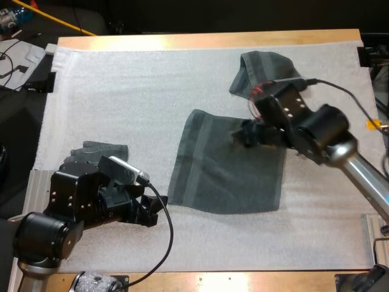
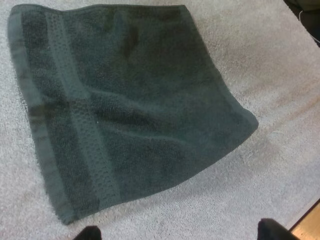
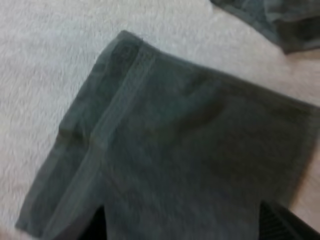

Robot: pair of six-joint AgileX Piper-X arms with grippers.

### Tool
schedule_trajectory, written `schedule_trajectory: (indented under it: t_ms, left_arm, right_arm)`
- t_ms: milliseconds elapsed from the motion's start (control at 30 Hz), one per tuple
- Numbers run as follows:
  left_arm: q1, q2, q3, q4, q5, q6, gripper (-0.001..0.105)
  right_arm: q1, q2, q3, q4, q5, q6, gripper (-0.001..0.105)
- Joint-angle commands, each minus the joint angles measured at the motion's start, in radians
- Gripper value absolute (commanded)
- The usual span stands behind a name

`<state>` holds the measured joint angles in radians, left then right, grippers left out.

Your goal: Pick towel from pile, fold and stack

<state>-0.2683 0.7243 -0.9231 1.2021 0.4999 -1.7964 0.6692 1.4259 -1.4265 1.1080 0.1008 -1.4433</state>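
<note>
The right gripper (image 1: 241, 135) is hovering over the spread dark grey-green towel (image 1: 228, 170), fingers (image 3: 285, 222) wide apart above its cloth. The left gripper (image 1: 157, 208) is sitting low just short of the towel's banded corner, fingers (image 2: 87, 233) spread, gripping nothing. A crumpled towel (image 1: 264, 70) is lying just beyond the right gripper.

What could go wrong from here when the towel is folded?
The right claw hangs open over the spread towel; gripping mid-cloth instead of an edge could bunch it. The crumpled towel lies close to that claw and might be dragged. The left claw, open near the spread towel's corner, could snag it.
</note>
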Motion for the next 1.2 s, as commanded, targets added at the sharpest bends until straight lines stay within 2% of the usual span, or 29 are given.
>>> schedule_trajectory:
  t_ms: [0,167,467,567,633,833,1000,1167]
  left_arm:
    - [-0.005,-0.005,-0.002,0.000,0.001,0.011,0.060]
    - [-0.004,-0.007,-0.002,0.002,0.000,0.012,0.060]
    - [-0.004,-0.006,-0.002,0.011,-0.004,0.011,0.060]
    - [-0.001,-0.002,-0.003,0.013,-0.001,-0.001,0.060]
    - [-0.002,-0.008,-0.002,0.029,0.000,0.000,0.060]
    - [-0.001,-0.006,0.007,0.052,0.001,-0.001,0.060]
    - [-0.001,-0.006,0.027,0.057,-0.001,-0.004,0.060]
    - [0.000,-0.007,0.045,0.061,0.003,-0.007,0.060]
  right_arm:
    - [0.003,-0.082,0.008,0.091,0.009,-0.005,0.061]
    - [0.004,-0.190,0.091,0.143,0.009,0.011,0.060]
    - [0.005,-0.451,0.386,0.138,-0.012,0.106,0.060]
    - [0.003,-0.433,0.359,0.152,-0.003,0.094,0.062]
    - [0.002,-0.503,0.443,0.154,-0.010,0.130,0.063]
    - [0.000,-0.630,0.597,0.144,-0.045,0.207,0.063]
    - [-0.003,-0.693,0.719,0.083,-0.095,0.271,0.064]
    - [-0.005,-0.710,0.861,-0.084,-0.157,0.333,0.064]
